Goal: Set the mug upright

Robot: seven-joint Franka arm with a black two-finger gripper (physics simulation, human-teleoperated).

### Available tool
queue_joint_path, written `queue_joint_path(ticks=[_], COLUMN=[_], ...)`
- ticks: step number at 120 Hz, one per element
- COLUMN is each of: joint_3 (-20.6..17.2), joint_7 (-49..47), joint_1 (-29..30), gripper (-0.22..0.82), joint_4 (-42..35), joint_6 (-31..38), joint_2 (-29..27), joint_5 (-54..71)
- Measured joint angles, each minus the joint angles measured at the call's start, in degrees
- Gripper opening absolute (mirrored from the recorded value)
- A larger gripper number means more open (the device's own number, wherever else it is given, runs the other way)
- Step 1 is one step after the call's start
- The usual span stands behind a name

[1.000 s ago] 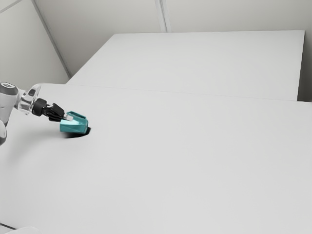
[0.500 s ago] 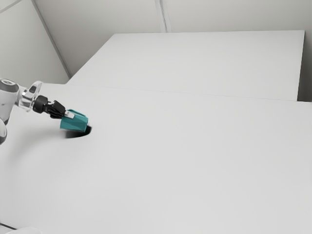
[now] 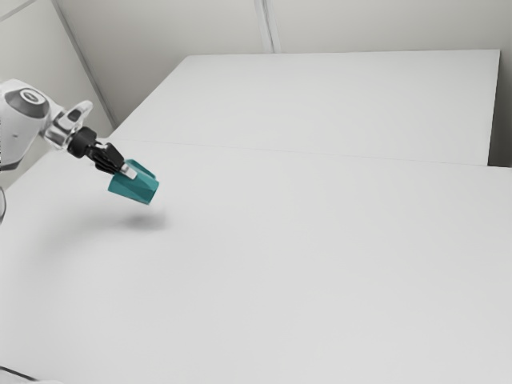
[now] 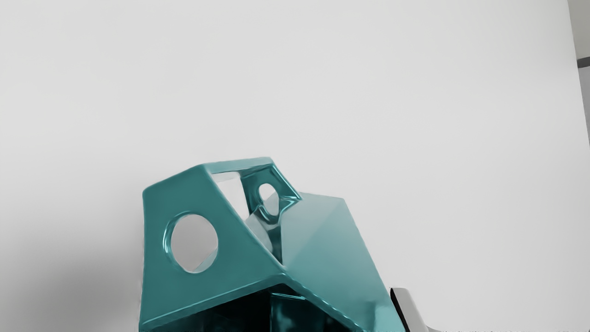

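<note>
a: mug status?
b: in the air, tilted, over the counter, near its far corner at the exterior view's left. inside is dark, can't tell contents.
a: gripper?
b: jaws clamped on the mug.
a: surroundings?
b: white counter, soft shadow below mug. pale wall beyond.

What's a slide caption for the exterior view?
Gripper holding the teal mug tilted in the air above the white table.

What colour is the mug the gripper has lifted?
The mug is teal, showing best in the wrist view.
</note>
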Motion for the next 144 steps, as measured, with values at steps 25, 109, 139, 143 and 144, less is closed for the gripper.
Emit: queue_joint_path(ticks=[25, 109, 139, 143, 144], joint_3=[5.5, 11.0, 11.2, 11.2, 11.2], joint_7=[-2.8, -27.8, -36.6, -37.5, -37.8], joint_1=[-12.8, -38.8, -41.8, -41.9, -42.0], gripper=[-0.18, -0.18, -0.18, -0.18, -0.18], joint_4=[-9.3, -16.2, -16.4, -16.4, -16.4], joint_6=[8.6, 21.7, 23.6, 23.7, 23.7], joint_2=[-5.5, -7.3, -6.6, -6.6, -6.6], joint_5=[4.8, 36.2, 41.6, 41.8, 41.9])
